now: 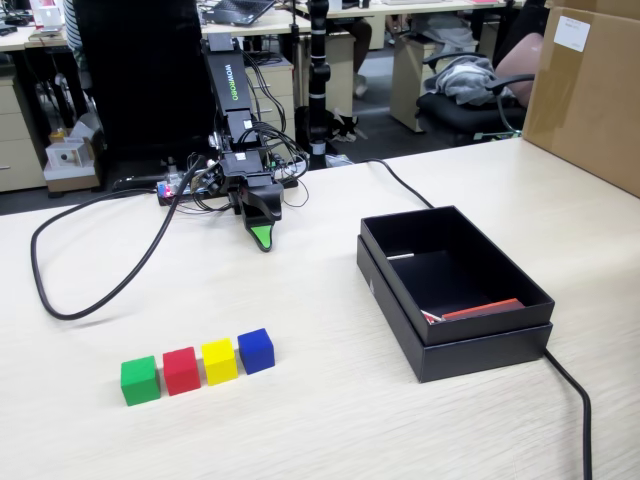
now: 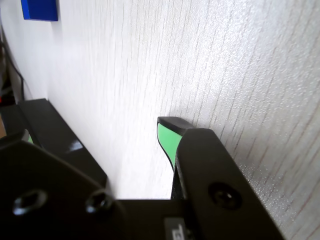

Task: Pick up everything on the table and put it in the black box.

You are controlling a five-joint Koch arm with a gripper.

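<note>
Green, red, yellow, blue: four cubes sit in a tight row near the front of the bench, the green cube (image 1: 140, 380) leftmost in the fixed view, then the red cube (image 1: 181, 370), the yellow cube (image 1: 219, 361) and the blue cube (image 1: 256, 351), each touching or just beside its neighbour. None is in the box (image 1: 455, 335) yet; it stands well apart to the right, open-topped, with a red-edged flat item (image 1: 482, 309) lying inside. So I count four cubes, one box, one tool.

My tool (image 1: 262, 238) rests low near the back of the bench, tip down, empty. In the wrist view I see one green-faced finger (image 2: 167, 140) and a dark part on the left with bare bench between them, so I judge it released, slightly parted, holding nothing.

What worries me is the packing. With the cubes so close, a finger coming down beside one will likely land on or shove its neighbour, and the row could scatter or twist. An end cube seems the safer start; blue is the only one my wrist camera sees (image 2: 39, 9). The black cable (image 1: 80, 290) loops near the green end, and another cable (image 1: 575, 395) runs by the box, so a low sweep could snag either
</note>
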